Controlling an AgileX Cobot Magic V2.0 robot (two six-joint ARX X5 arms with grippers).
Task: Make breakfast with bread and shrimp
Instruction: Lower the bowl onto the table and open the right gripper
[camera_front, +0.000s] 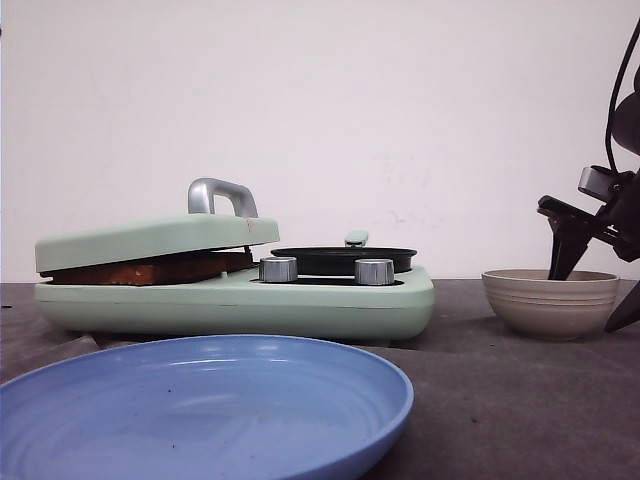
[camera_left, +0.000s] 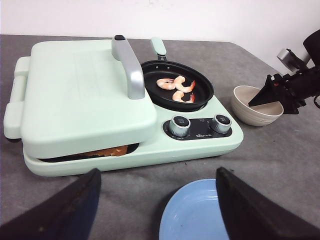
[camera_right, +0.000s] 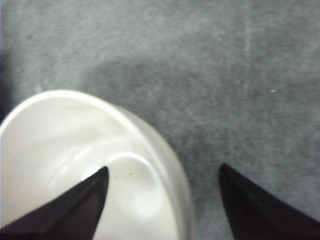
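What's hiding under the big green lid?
Browned bread peeks out under the lid at its front edge. The rest is covered, so how many slices are there can't be seen.

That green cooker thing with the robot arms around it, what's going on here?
Breakfast is under way. Bread sits toasting under the cooker's nearly closed lid, and three shrimp lie in the small black pan. The right hand is open astride the rim of a beige bowl, which looks empty. The left hand hangs open above a blue plate, holding nothing.
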